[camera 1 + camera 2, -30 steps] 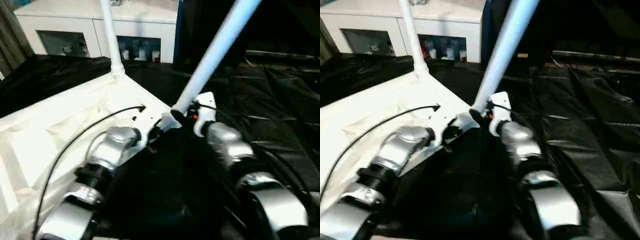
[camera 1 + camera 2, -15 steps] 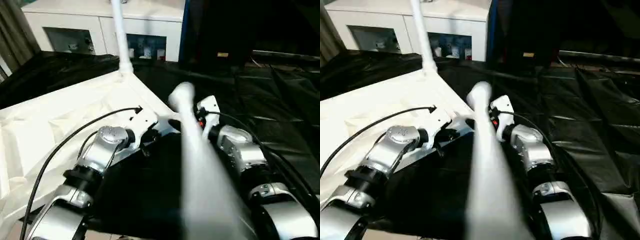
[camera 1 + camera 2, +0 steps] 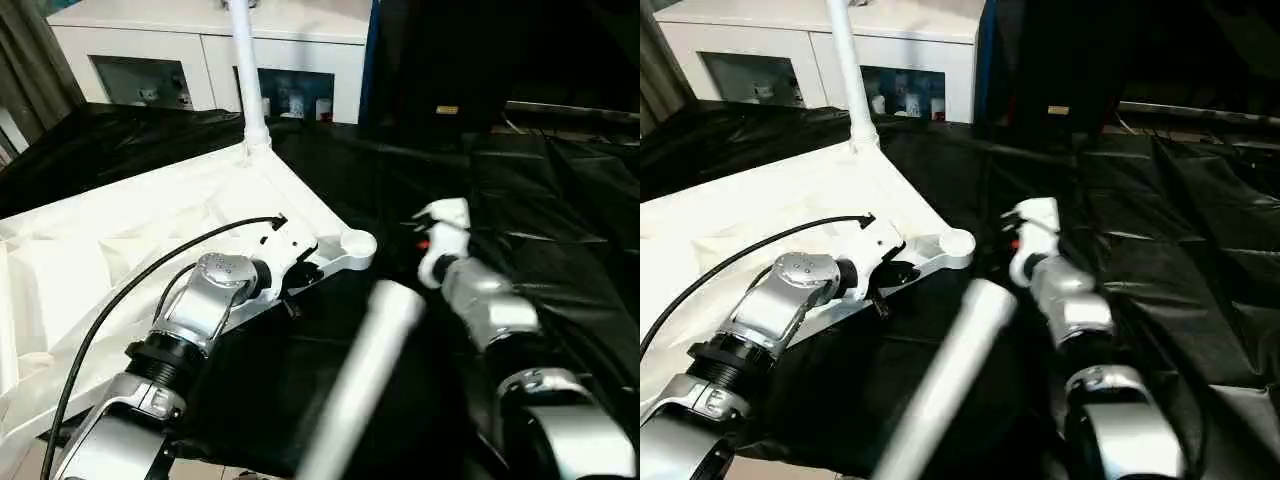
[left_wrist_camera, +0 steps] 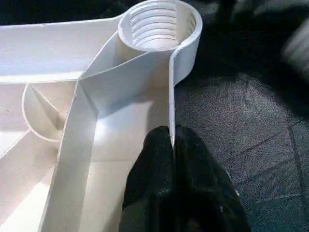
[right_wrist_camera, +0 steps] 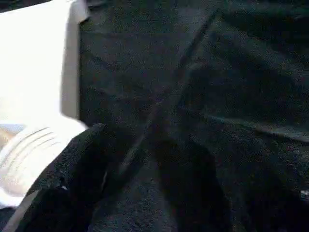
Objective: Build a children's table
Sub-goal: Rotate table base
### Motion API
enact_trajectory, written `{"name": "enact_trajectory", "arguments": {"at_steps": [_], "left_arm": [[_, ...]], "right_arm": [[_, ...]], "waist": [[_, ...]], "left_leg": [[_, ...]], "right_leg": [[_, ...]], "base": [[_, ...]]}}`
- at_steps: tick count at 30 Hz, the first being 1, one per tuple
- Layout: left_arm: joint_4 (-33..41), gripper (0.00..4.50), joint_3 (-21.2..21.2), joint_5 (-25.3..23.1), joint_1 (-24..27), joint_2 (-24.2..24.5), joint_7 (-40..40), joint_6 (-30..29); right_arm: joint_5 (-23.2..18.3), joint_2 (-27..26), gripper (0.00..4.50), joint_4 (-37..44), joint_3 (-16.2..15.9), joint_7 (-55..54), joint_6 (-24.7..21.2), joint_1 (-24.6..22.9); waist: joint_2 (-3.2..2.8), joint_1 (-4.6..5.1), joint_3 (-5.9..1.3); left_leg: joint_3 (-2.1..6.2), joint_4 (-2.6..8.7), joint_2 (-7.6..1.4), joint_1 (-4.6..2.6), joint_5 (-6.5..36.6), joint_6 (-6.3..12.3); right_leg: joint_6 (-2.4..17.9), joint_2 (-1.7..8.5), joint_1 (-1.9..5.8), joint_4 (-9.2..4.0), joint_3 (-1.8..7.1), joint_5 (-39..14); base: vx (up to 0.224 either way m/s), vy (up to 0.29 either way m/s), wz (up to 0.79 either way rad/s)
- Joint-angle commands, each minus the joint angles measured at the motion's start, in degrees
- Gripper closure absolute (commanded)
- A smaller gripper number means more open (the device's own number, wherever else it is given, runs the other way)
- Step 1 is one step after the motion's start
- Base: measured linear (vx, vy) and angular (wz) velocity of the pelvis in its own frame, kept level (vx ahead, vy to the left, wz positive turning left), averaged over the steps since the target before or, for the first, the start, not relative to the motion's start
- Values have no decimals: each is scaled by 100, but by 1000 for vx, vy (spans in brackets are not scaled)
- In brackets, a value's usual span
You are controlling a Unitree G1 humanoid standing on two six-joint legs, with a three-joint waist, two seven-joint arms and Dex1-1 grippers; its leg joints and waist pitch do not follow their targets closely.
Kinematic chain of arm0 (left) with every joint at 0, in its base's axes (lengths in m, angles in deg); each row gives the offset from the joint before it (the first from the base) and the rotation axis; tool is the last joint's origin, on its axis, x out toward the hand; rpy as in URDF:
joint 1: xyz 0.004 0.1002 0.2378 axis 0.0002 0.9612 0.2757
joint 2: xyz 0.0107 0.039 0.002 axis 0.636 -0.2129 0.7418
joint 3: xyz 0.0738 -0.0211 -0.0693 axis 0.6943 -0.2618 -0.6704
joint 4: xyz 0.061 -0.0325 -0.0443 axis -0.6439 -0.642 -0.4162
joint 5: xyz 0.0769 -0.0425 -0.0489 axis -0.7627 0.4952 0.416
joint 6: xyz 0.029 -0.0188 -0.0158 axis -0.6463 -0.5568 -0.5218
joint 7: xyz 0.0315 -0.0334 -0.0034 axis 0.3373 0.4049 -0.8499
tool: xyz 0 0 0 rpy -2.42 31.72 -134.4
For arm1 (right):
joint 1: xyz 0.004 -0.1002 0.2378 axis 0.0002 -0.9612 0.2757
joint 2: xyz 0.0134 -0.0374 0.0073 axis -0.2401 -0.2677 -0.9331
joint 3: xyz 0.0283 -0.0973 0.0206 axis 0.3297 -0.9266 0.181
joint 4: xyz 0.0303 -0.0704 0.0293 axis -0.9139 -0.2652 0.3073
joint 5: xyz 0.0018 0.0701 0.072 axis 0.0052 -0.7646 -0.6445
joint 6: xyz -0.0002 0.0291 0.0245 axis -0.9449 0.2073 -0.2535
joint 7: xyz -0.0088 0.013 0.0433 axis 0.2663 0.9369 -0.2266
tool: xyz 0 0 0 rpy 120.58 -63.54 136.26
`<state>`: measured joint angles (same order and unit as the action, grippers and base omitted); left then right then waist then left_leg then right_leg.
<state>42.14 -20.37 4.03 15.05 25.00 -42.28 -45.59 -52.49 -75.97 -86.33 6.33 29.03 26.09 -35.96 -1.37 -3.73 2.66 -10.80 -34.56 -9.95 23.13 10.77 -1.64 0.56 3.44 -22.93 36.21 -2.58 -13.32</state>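
On the black-draped tabletop (image 3: 560,200), the white ribbed plastic children's table top (image 3: 120,250) lies upside down, one white tapered tube leg (image 3: 247,70) upright in its far corner. Left hand (image 4: 171,140) pinches its rim beside the empty threaded socket (image 4: 159,24). Right hand (image 5: 130,159) is released, empty; a loose white tube leg (image 3: 360,380) lies nearby.

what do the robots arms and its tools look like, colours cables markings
Both forearms are rounded silver metal segments with black joint rings. A thin black cable loops along the left arm to a white wrist housing. The left tool has two black, matte fingers. The right tool has the same dark fingers; its wrist housing is white with a small red mark and a black cable.
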Motion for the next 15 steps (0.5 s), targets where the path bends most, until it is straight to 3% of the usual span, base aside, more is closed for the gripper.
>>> {"name": "enact_trajectory", "arguments": {"at_steps": [1,6,11,15], "left_arm": [[193,450,-12,-74,11,38,-122,-25],[181,450,-9,-79,34,41,-158,8],[244,450,9,-75,101,94,-123,59],[283,450,11,-68,142,124,-113,75]], "right_arm": [[-10,38,59,9,104,-74,-70,51],[-98,74,59,188,117,137,-5,84],[-426,263,23,1018,-105,1422,-57,-35],[-586,677,8,1484,-209,2227,-287,-32]], "waist": [[-20,-26,-429],[-7,-23,-440],[9,-37,-447],[11,-53,-454]], "left_leg": [[138,301,-334,-171,-11,542],[138,283,-333,-162,-69,653],[150,263,-351,-154,-142,842],[146,247,-335,-151,-189,866]], "right_leg": [[1739,499,358,-261,243,1478],[1755,497,364,-248,235,1542],[1717,495,375,-218,226,1744],[1772,484,377,-219,222,1739]], "base": [[0,0,0],[0,0,0],[0,0,0],[0,0,0]]}}
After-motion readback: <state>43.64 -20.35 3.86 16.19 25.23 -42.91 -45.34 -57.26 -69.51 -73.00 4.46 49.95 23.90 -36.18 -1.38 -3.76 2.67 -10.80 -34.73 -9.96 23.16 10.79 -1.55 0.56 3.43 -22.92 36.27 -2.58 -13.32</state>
